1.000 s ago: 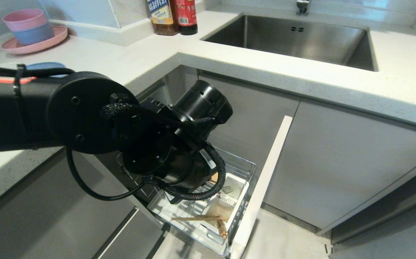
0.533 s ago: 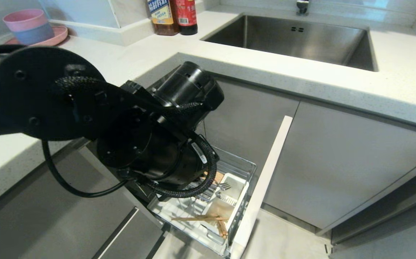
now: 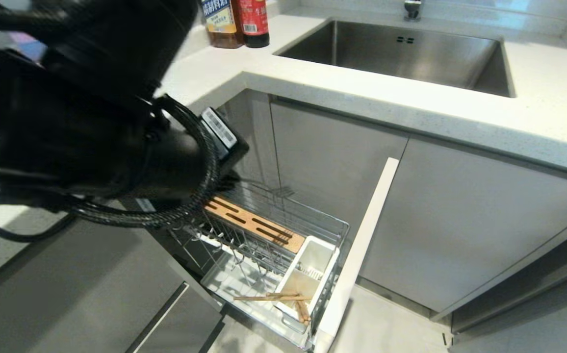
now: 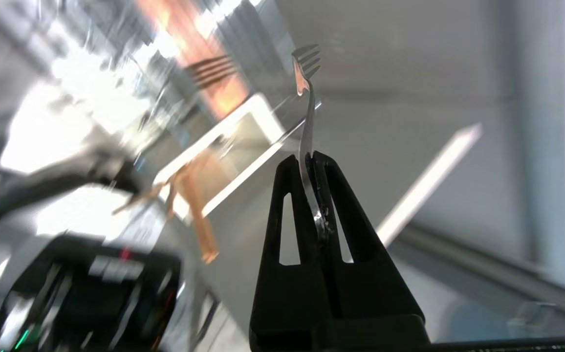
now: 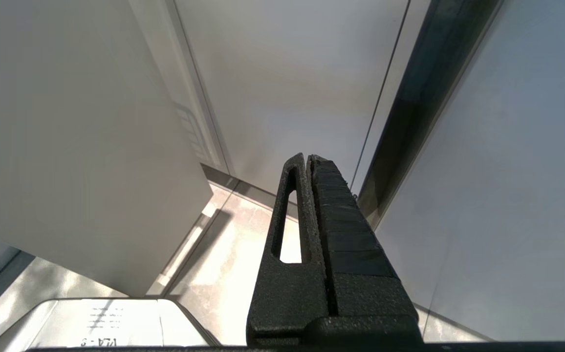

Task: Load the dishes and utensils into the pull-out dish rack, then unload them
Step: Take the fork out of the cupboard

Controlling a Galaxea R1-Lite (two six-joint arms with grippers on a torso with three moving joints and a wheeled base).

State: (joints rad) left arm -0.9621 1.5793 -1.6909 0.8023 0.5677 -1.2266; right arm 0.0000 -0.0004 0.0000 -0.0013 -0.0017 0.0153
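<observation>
Unloading step underway: left tool [image 4: 309, 159] clamped on fork [image 4: 307, 98], tines angled down, clear above pull-out dish rack [image 3: 283, 230]. Chopsticks [image 3: 283, 297] in holder at rack's 5 o'clock. Next: carry to worktop [image 3: 362, 93], 12 o'clock. Right tool [image 5: 309, 159] closed, empty, parked.

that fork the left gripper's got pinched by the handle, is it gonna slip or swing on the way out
The fork looks like thin, smooth metal, so it is probably stiff but slippery. The left gripper clamps only its handle end, with the tines far beyond the grip, so it may pivot between the fingers if bumped. It looks light, so dropping seems unlikely.
</observation>
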